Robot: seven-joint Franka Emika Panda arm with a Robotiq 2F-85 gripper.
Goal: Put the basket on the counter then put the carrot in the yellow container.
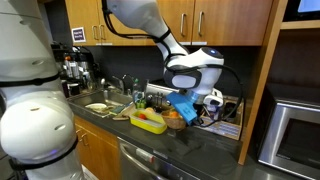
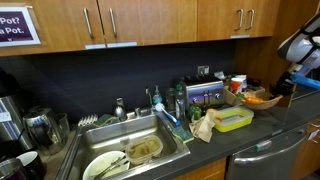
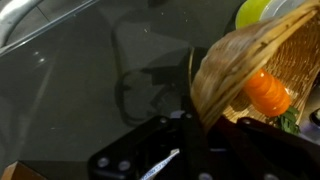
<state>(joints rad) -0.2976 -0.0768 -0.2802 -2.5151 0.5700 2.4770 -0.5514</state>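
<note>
The fingers (image 3: 188, 126) are clamping the basket (image 3: 245, 60) rim, tilted beside the yellow container (image 3: 262, 10), the carrot (image 3: 268, 92) lying inside. Apparently both the bench (image 3: 80, 80) placement and the carrot transfer are waiting.

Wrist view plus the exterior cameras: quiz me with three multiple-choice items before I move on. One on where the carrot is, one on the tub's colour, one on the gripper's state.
1. Where is the carrot?
A) in the wicker basket
B) on the floor
C) on a shelf

2. What colour is the plastic tub?
A) blue
B) yellow-green
C) white

3. What state is the gripper in?
A) open, holding nothing
B) shut on the wicker basket's rim
C) shut on the carrot

Answers:
1 A: the wrist view shows the orange carrot lying inside the woven wall.
2 B: the tub reads yellow-green in both exterior views.
3 B: the wrist view shows the fingers pinched on the woven edge, with the carrot untouched.
</note>
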